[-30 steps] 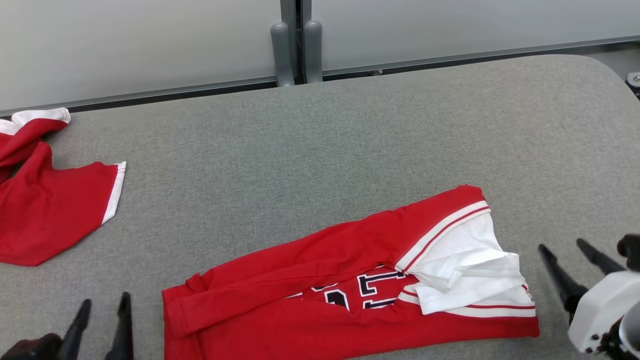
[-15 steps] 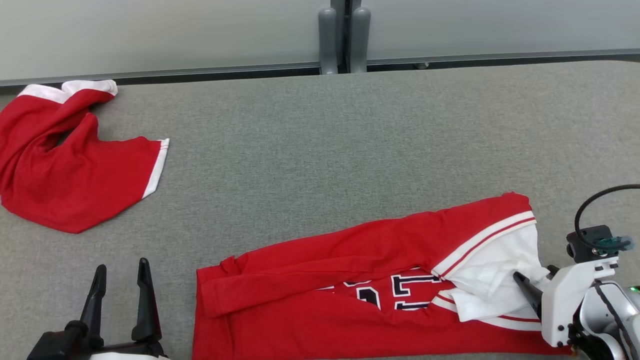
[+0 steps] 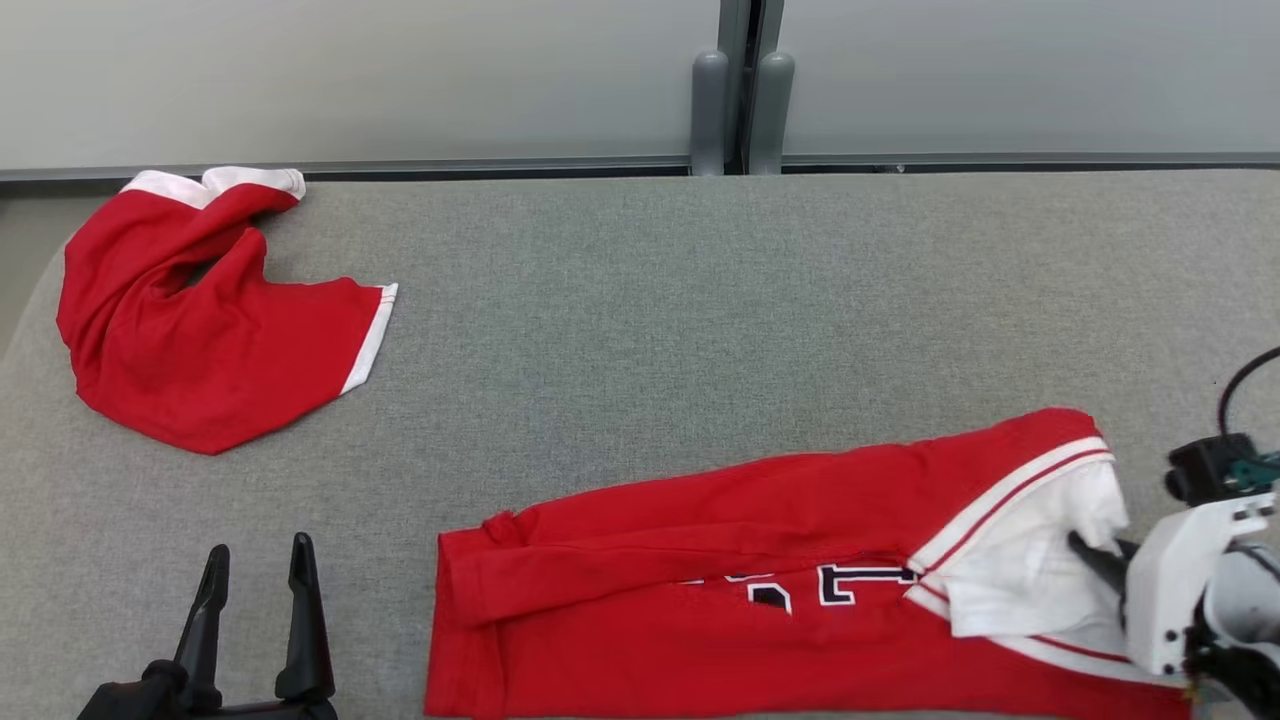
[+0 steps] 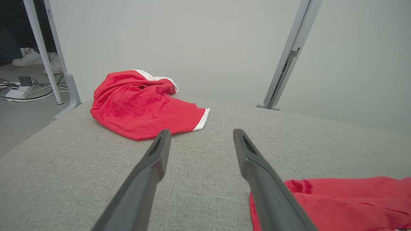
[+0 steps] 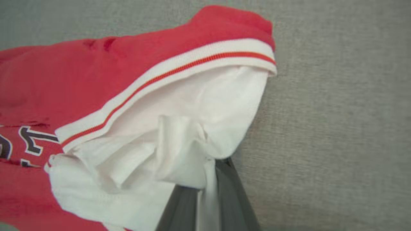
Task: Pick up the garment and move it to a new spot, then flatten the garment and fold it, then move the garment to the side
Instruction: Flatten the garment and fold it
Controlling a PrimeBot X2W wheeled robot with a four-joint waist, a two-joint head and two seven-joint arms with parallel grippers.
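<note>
left claw (image 3: pixel 259 548) spread, right claw (image 3: pixel 1088 548) clamped

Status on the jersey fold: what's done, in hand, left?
Done: the jersey lies on the table, apparently folded lengthwise into a strip. In hand: the right gripper is shut on its white sleeve; the left gripper is open, idle. Left: likely finish folding, then move it aside.
</note>
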